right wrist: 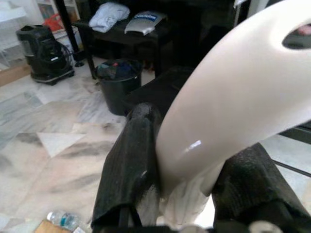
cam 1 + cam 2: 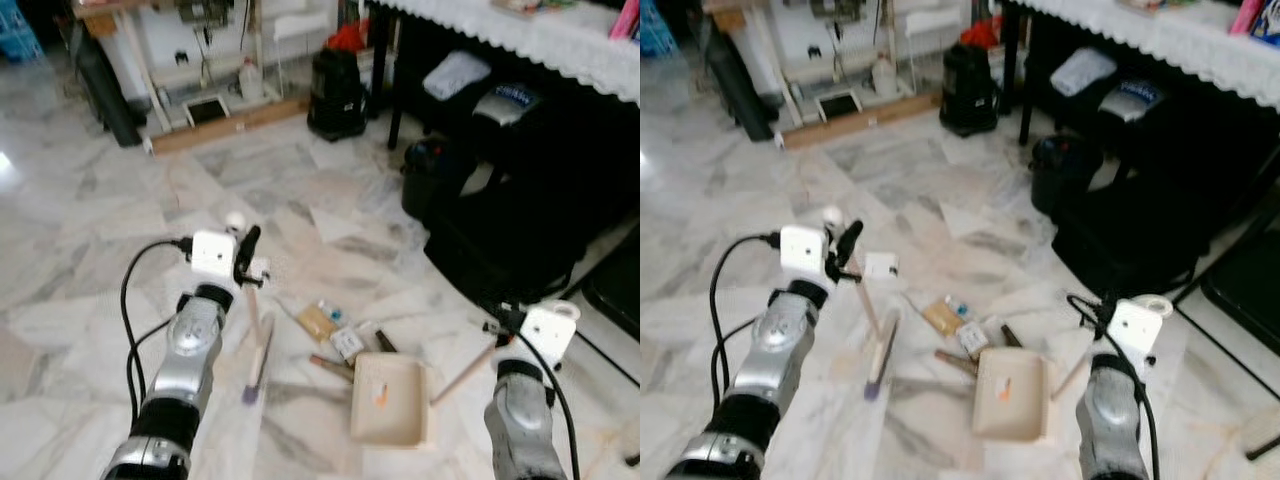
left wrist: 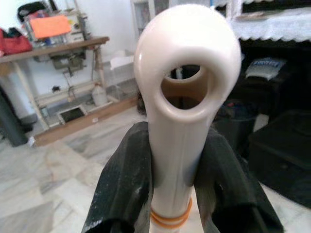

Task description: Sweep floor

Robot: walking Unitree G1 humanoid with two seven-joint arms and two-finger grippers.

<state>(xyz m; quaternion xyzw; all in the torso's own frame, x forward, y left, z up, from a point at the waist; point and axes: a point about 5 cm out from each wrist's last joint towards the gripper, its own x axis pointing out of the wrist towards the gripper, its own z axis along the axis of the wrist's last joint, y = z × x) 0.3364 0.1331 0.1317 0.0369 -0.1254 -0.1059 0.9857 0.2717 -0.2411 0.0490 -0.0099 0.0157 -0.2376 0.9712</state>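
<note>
My left gripper (image 2: 246,256) is shut on the cream broom handle (image 3: 187,29), just below its ring-shaped end. The handle slants down to the broom head (image 2: 256,372), which lies on the marble floor with purple bristles at its tip. My right gripper (image 2: 507,327) is shut on the curved cream top (image 1: 233,87) of the dustpan's stick (image 2: 462,375). The beige dustpan (image 2: 388,402) rests flat on the floor between my arms, with a small orange scrap inside. Litter (image 2: 332,330), made up of cardboard bits, small packets and a plastic bottle, lies just beyond the pan's mouth.
A black bin (image 2: 425,182) and a large black case (image 2: 510,240) stand to the right, under a table with a white lace cloth (image 2: 560,35). A black vacuum cleaner and a sewing-machine stand (image 2: 190,70) are at the back. A paper sheet (image 2: 335,225) lies ahead.
</note>
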